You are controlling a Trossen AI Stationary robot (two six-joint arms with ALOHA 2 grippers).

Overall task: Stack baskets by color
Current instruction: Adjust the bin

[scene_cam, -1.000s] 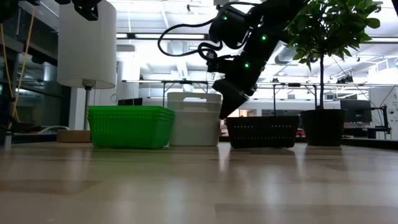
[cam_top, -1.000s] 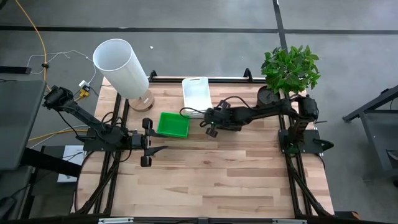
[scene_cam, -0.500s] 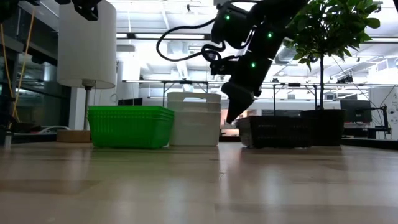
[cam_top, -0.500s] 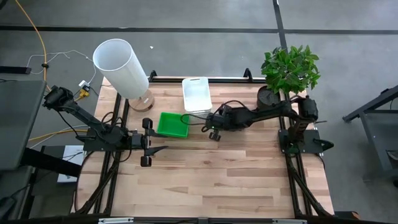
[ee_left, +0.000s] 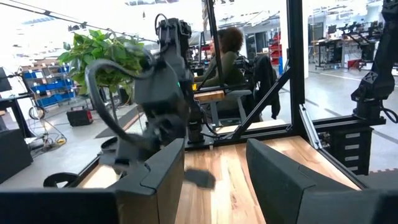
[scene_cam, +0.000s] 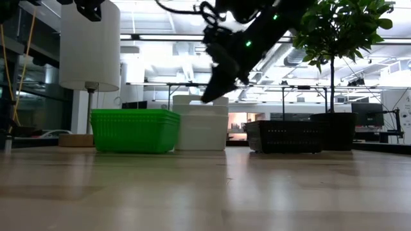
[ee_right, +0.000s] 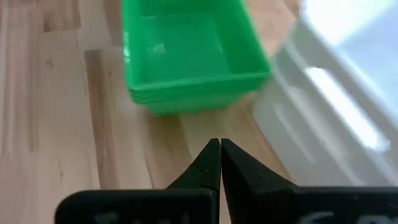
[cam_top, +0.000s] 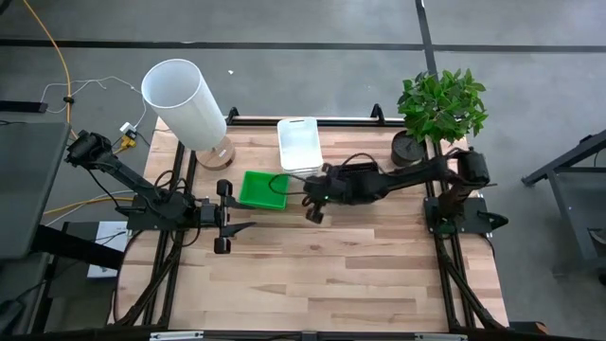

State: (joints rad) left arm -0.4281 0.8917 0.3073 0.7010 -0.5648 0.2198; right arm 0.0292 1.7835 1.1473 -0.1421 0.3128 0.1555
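A green basket (cam_top: 263,189) rests flat on the table left of centre. A white basket (cam_top: 299,144) rests behind it by the far edge. A black mesh basket (scene_cam: 286,136) stands on the table farther right; in the high view my right arm covers it. My right gripper (cam_top: 312,210) is shut and hangs in the air, slanting down, just right of the green basket (ee_right: 186,56) and near the white basket (ee_right: 336,106). Its fingertips (ee_right: 219,165) hold nothing. My left gripper (cam_top: 225,218) waits open at the table's left, level, with nothing between its fingers (ee_left: 161,180).
A tall white cylinder (cam_top: 185,99) on a round base stands at the far left corner. A potted plant (cam_top: 440,109) in a black pot (cam_top: 407,149) stands at the far right. Bare wooden table (cam_top: 322,284) fills the near half. A person sits beyond the table in the left wrist view.
My shut right gripper has risen from the black basket's left end and swung toward the table's left and near edges, toward the green basket, tipping less steeply down. The black basket slid a little toward the table's right edge early on and then stayed put.
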